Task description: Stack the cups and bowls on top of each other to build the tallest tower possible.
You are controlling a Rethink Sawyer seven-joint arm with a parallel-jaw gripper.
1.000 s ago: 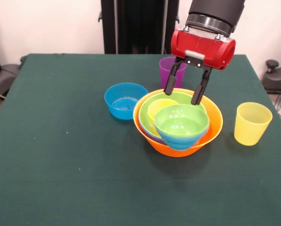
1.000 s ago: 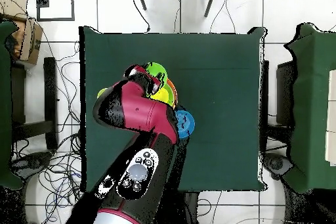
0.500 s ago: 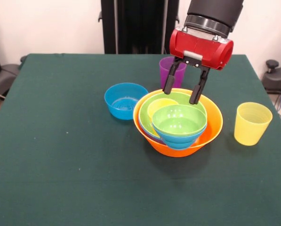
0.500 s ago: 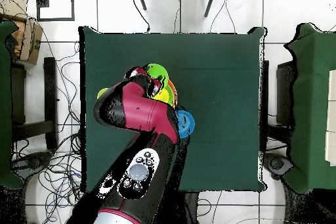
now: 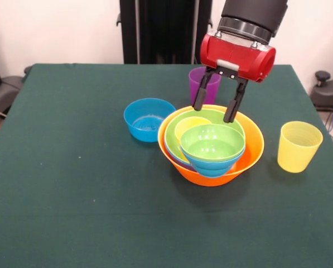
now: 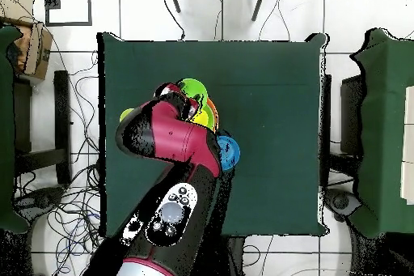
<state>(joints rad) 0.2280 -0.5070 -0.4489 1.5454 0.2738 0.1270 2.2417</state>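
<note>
sitting near the middle of the green table (image 5: pixel 71 167), the tower (image 5: pixel 211 146) has the big orange bowl (image 5: pixel 254 146) as its base, with a larger green bowl (image 5: pixel 219 115) nested inside it; an opaque yellow cup (image 5: pixel 189 126) shows at the left inside, and in front of it a small green bowl (image 5: pixel 212 142) sits in a blue bowl (image 5: pixel 213 163), the pair leaning toward the front rim of the orange one. the gripper (image 5: pixel 214 111) hangs just above the back of the stack, its two black fingers (image 5: pixel 199 96) spread apart and holding nothing, tips close over the far rim. behind it the purple cup (image 5: pixel 202 85) stands upright on the cloth, partly hidden by the fingers. a single small blue bowl (image 5: pixel 149 119) rests on the table just left of the orange bowl, close to it. the ribbed pale yellow cup (image 5: pixel 299 146) stands upright, apart to the right. from overhead the red arm (image 6: pixel 174 139) covers most of the stack, leaving the green bowl rim (image 6: pixel 192 88) and the lone blue bowl (image 6: pixel 230 153) showing at its edge.
</note>
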